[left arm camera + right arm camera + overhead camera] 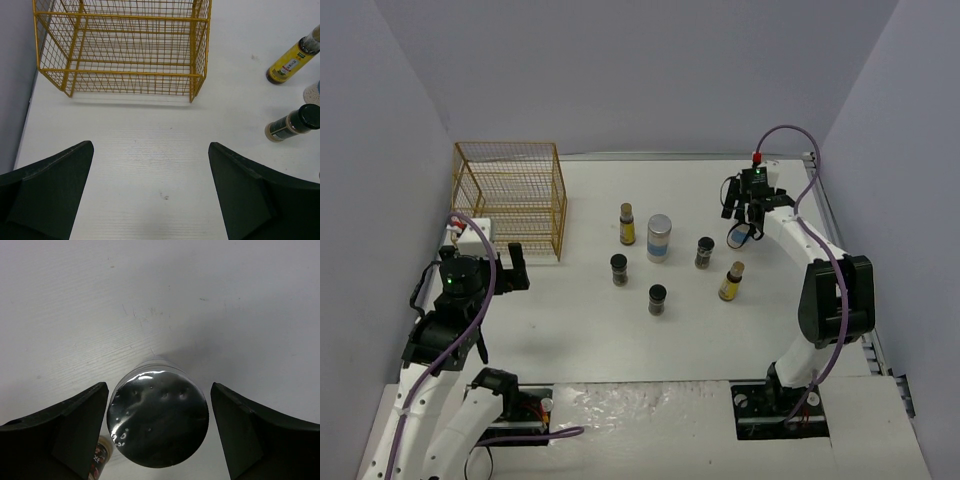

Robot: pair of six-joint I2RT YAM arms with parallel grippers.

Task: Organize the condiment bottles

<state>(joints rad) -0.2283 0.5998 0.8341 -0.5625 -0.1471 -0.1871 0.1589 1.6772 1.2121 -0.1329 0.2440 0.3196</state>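
Seven bottles stand mid-table. One pale silver-lidded jar [659, 238] stands at centre. The other [742, 236] stands between the fingers of my right gripper [744, 222]. In the right wrist view its silver lid [157, 417] sits between the open jaws of the right gripper [159, 390], with a gap on each side. Two yellow brown-capped bottles [627, 224] [731, 281] and three dark black-lidded jars [704, 251] [619, 269] [657, 299] stand around them. My left gripper [515, 265] is open and empty over bare table [150, 150], facing the basket.
A yellow wire basket [510, 195] stands at the back left, close ahead in the left wrist view [122, 45]. That view also shows a yellow bottle [292, 61] and a dark jar [292, 123] at right. Grey walls enclose the table.
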